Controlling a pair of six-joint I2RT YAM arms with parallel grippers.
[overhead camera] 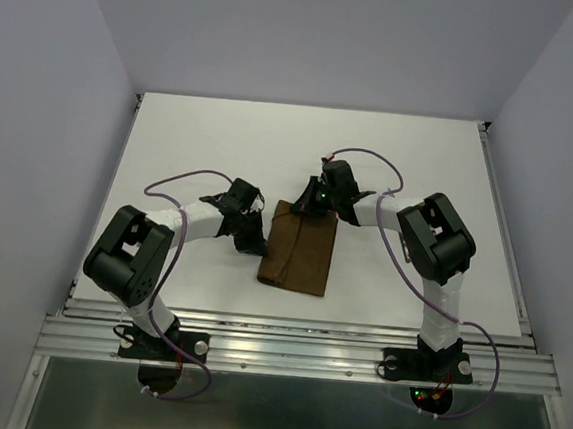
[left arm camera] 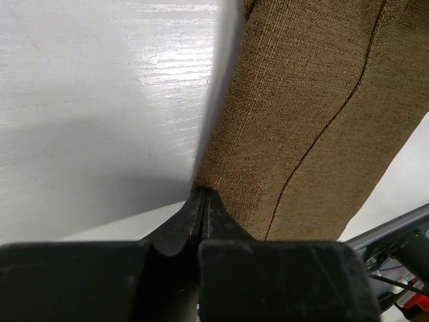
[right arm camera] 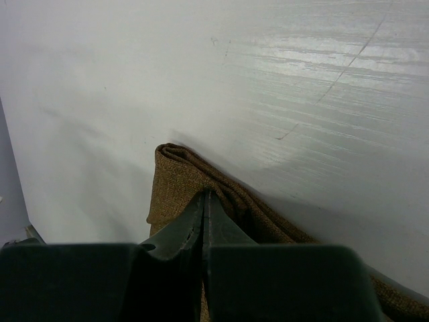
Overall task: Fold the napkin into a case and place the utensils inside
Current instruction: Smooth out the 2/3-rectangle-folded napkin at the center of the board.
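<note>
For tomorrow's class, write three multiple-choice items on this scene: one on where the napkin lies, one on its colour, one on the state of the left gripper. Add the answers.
1. Where on the table does the napkin lie?
A. In the far-left corner
B. About midway across, in the near half
C. Hanging over the right edge

2. What colour is the napkin?
A. White
B. Blue
C. Brown

3. How is the left gripper?
A. Shut on the napkin's edge
B. Wide open above the table
C. Holding a fork

Answers:
1 B, the top view shows it folded there.
2 C, both wrist views show brown weave.
3 A, its fingers meet with the cloth's edge pinched at their tips.
</note>
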